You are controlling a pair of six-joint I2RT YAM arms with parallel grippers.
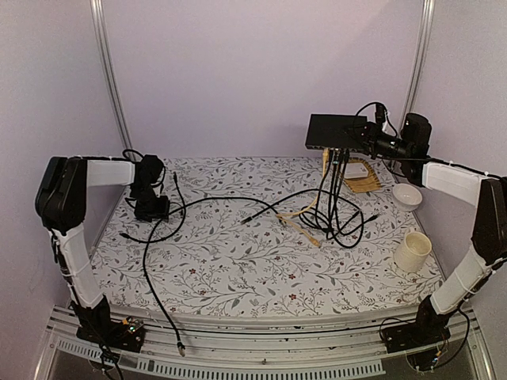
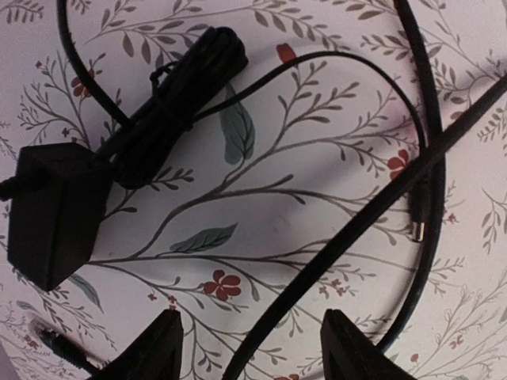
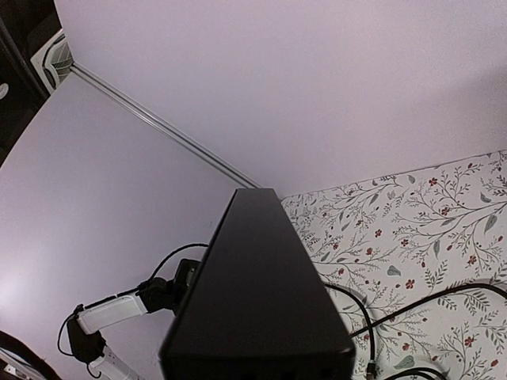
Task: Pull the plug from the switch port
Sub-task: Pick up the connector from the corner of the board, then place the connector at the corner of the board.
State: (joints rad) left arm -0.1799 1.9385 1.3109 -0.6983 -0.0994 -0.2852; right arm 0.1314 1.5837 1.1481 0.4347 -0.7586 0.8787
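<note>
Pinching the switch (image 1: 337, 131) aloft, right gripper (image 1: 369, 137) has fingers hidden behind it in wrist view; left gripper (image 2: 252, 336) spread above cables (image 2: 348, 237).

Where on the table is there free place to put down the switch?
Bare: the front middle of the table, between the long cable and the cup. Crowded: the tangle of cables under the raised switch, near the bowl, and around the adapter at the left.
</note>
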